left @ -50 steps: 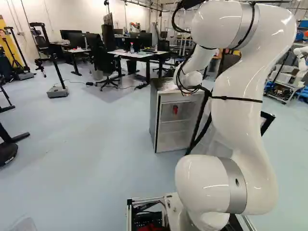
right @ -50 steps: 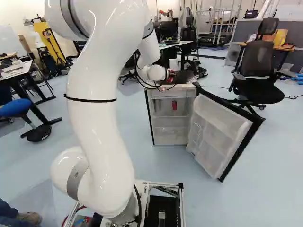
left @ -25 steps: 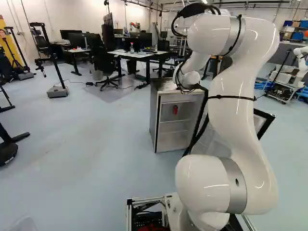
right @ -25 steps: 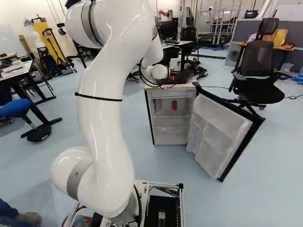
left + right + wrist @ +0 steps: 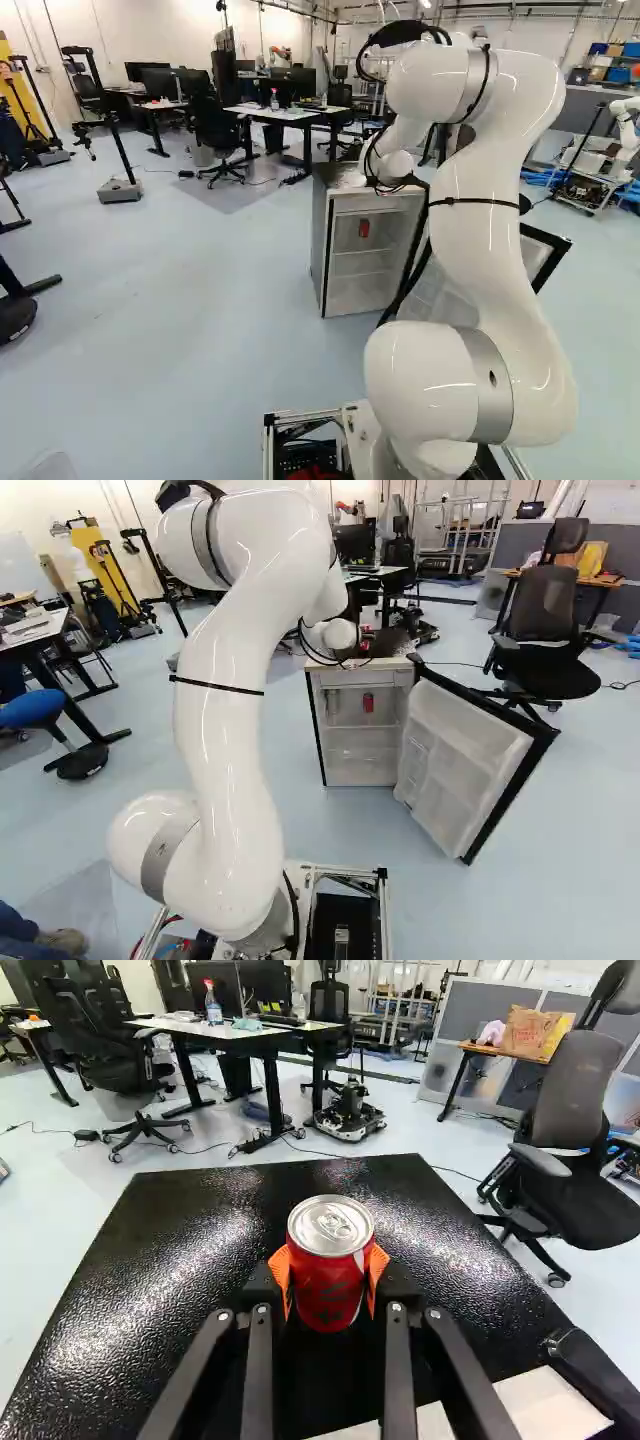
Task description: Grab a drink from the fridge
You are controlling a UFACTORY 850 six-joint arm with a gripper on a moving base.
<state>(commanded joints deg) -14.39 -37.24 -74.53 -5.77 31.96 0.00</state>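
Lab floor [image 5: 200, 300], pale, spreads over much of both base views, w/ desks & chairs in the upper part. Arm [image 5: 485, 240] rises right of middle in the L base view, arches over near the upper edge, then drops fwd so its wrist sits just above the fridge [image 5: 321, 235], centre-right there. Door [image 5: 465, 750] hangs wide open, right of centre in the R base view.

Pincer [image 5: 330, 1275] is over the fridge's black top [image 5: 160, 1270], pinching the red can [image 5: 331, 1230] btwn its orange pads [image 5: 281, 1275], one each side; can looks approx upright. Whether its base touches the top: can't tell. Other can [image 5: 368, 702], also red, is on a shelf inside.

Progress, my read: grab done, drink out of the fridge, so task nearly or fully complete. Left, if anything: lift clear & back off w/o loosening; poss. shut the door, tho the task doesn't ask.
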